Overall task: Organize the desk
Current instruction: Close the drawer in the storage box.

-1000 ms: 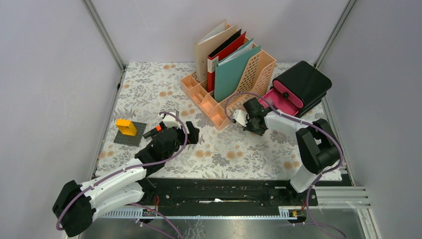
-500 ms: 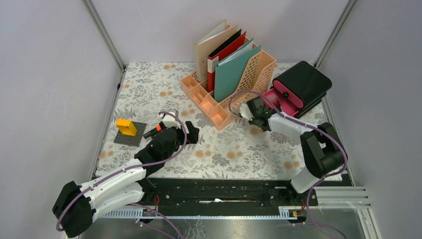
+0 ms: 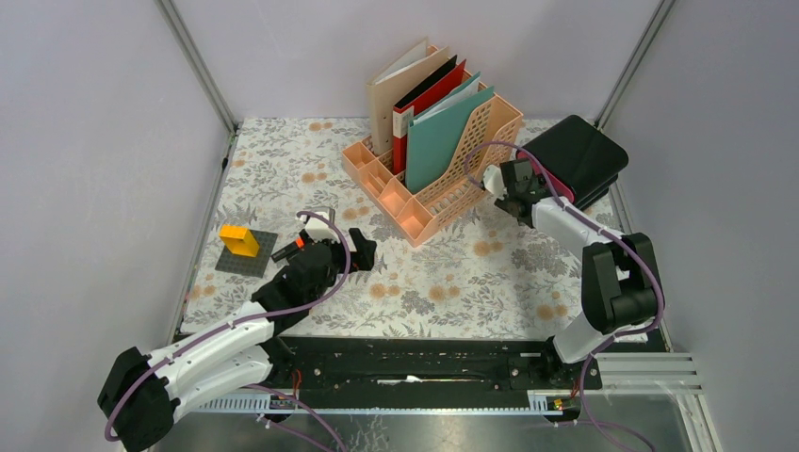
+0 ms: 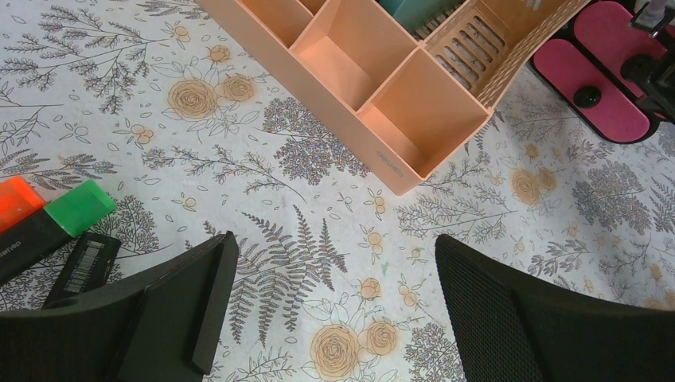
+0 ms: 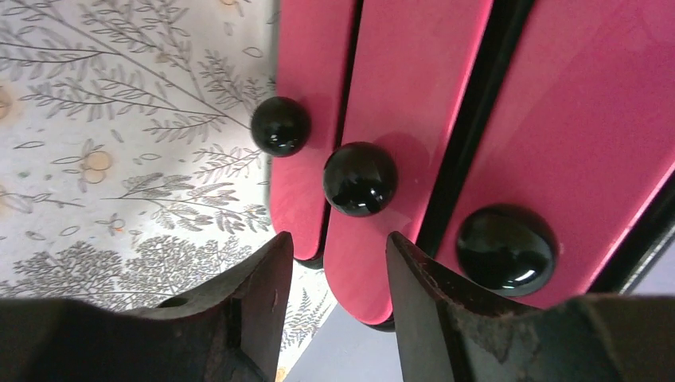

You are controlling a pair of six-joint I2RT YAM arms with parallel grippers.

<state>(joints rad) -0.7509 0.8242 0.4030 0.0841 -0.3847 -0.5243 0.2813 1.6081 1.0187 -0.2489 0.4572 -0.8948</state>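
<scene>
Top view, desk [image 3: 283, 160]: we see the flower-printed top filling the floor between grey walls. Its widest bare stretch runs from the centre toward 6 o'clock, with a second one at 10 o'clock.
Top view, file rack [image 3: 471, 155]: it stands at 12 o'clock with folders upright in it and its low compartments on the 7 o'clock side.
Top view, drawer unit [image 3: 584, 151]: black, at 2 o'clock, close against the desk's right edge.
Top view, yellow block [image 3: 239, 240]: it sits on a grey plate [image 3: 259, 262] at 9 o'clock, near the left edge.
Top view, left gripper [image 3: 363, 252]: left of centre, with bare cloth between it and the rack.
Top view, right gripper [image 3: 504, 181]: in the narrow lane between the rack's end and the drawer unit.
Left wrist view, left gripper [image 4: 334, 306]: we note the fingers spread wide and released, with only cloth between them.
Left wrist view, markers [image 4: 48, 223]: one orange-capped and one green-capped, at 9 o'clock, just beside the left finger.
Left wrist view, file rack [image 4: 398, 119]: its corner lies at 12 o'clock, apart from the fingertips.
Right wrist view, right gripper [image 5: 338, 278]: the fingers are parted and grasp nothing.
Right wrist view, pink drawer fronts [image 5: 414, 87]: three stepped fronts, each with a black knob. The middle knob [image 5: 360, 178] lies at 12 o'clock of the finger gap.
Right wrist view, desk [image 5: 119, 159]: bare cloth at 9 o'clock.
</scene>
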